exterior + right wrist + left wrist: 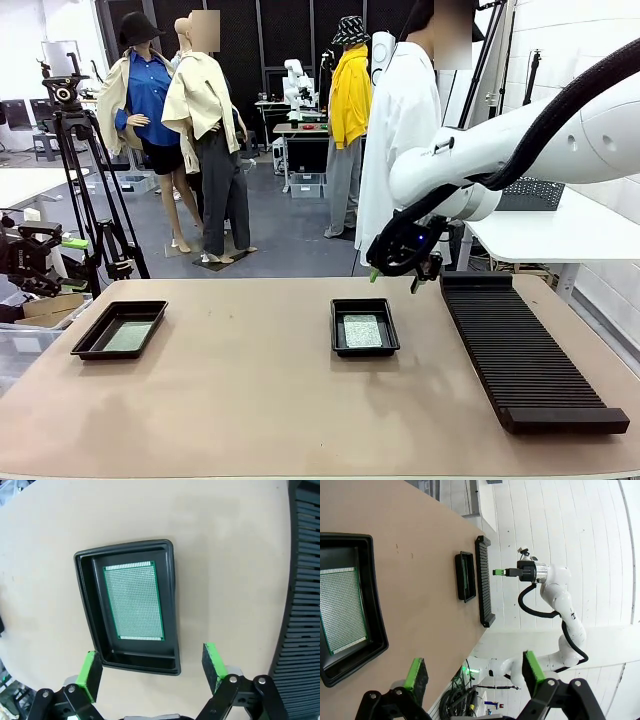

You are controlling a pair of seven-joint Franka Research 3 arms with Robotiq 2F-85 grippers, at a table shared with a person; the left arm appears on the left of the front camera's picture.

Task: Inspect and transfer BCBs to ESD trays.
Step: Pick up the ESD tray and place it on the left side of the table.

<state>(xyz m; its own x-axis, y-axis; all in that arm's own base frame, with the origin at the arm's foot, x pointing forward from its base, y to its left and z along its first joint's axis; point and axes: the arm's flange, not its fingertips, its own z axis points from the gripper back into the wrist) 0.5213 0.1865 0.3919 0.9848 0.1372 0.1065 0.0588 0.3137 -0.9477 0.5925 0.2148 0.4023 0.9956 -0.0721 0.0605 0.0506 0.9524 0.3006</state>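
Note:
Two black ESD trays sit on the tan table. The left tray [119, 329] holds a green BCB [129, 337]; in the left wrist view that tray [375, 630] and its board [342, 610] lie just beyond my open left gripper [472, 675]. The middle tray [364, 326] holds another green BCB [362, 331]. My right gripper [397, 272] hovers above and to the right of it, open and empty. In the right wrist view the tray [170, 605] and board [133, 600] lie beyond the open right gripper [152, 667].
A long black ribbed rack [520, 347] lies along the table's right side, also seen in the right wrist view [300, 600]. A mannequin in a white coat [400, 130] stands behind the far edge. A camera tripod [85, 190] stands off the table at left.

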